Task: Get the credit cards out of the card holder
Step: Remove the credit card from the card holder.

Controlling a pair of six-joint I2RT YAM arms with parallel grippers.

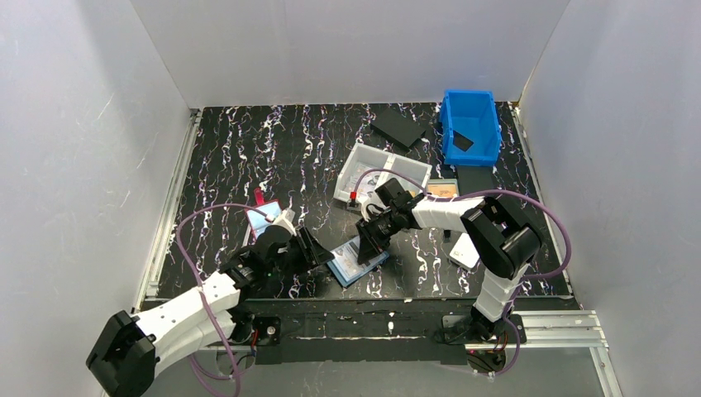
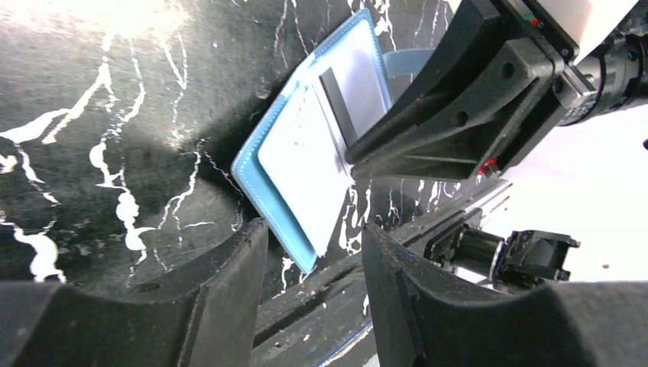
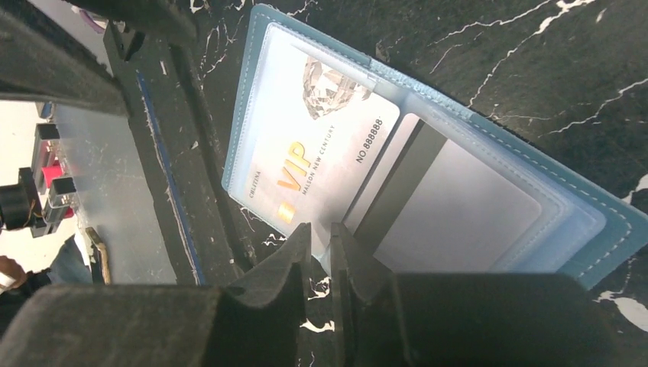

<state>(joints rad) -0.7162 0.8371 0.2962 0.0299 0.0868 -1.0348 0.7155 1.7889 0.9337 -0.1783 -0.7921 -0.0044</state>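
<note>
From the top, the card holder lies open at the table's 6 o'clock edge, half hidden under the right gripper, with the left gripper at its 9 o'clock. The left wrist view shows the left gripper's fingers wide apart, holding nothing, and the holder's 3 o'clock side covered. The right wrist view shows the right gripper's fingers almost together, pinching the 6 o'clock edge of one of the credit cards; the fingers hide that corner.

A lab test cell: white panel walls, aluminium-framed marbled tabletop.
</note>
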